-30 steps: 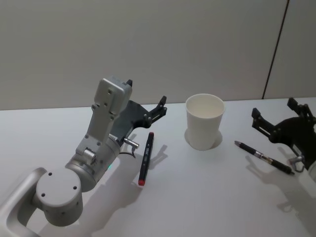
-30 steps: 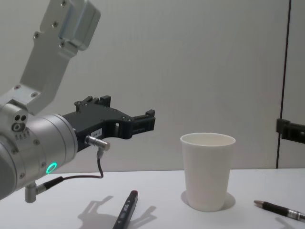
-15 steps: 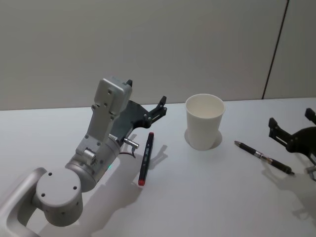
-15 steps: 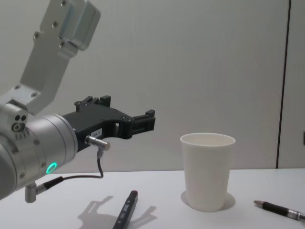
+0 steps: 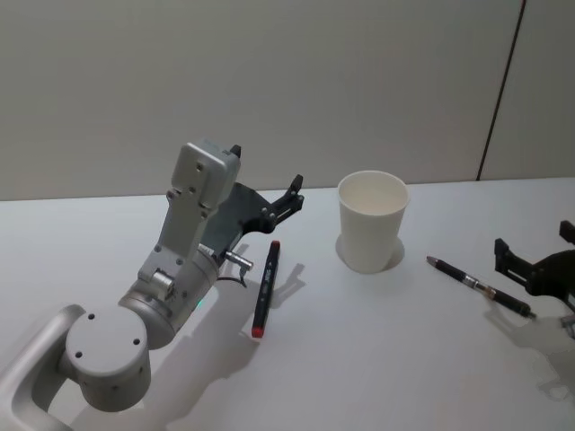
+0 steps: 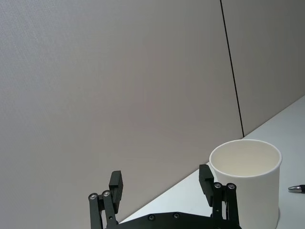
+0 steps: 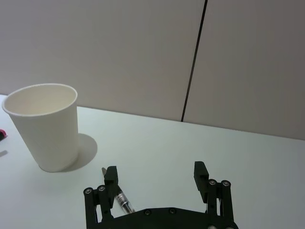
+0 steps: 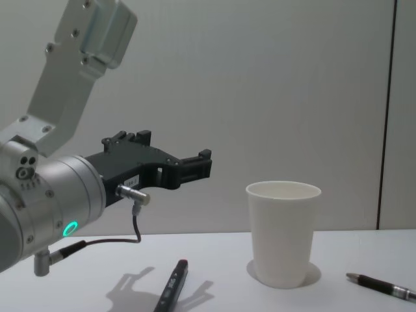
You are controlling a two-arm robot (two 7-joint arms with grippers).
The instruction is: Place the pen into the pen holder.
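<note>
While the pen holder (image 5: pixel 372 220) stands upright at the far middle of the bench (image 5: pixel 377 359), the pen (image 5: pixel 479 285) lies flat to its right, apart from it. The right gripper (image 7: pixel 156 171) hovers just right of the pen, fingers spread (nothing between them). The left gripper (image 6: pixel 161 177), fingers also apart, hangs left of the holder near a red-tipped marker (image 5: pixel 266 287); the near bench lies bare.

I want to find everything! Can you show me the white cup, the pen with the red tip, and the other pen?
white cup (image 5: pixel 372 229): head view, middle of its side.
pen with the red tip (image 5: pixel 266 287): head view, middle of its barrel.
other pen (image 5: pixel 481 287): head view, middle of its barrel.
</note>
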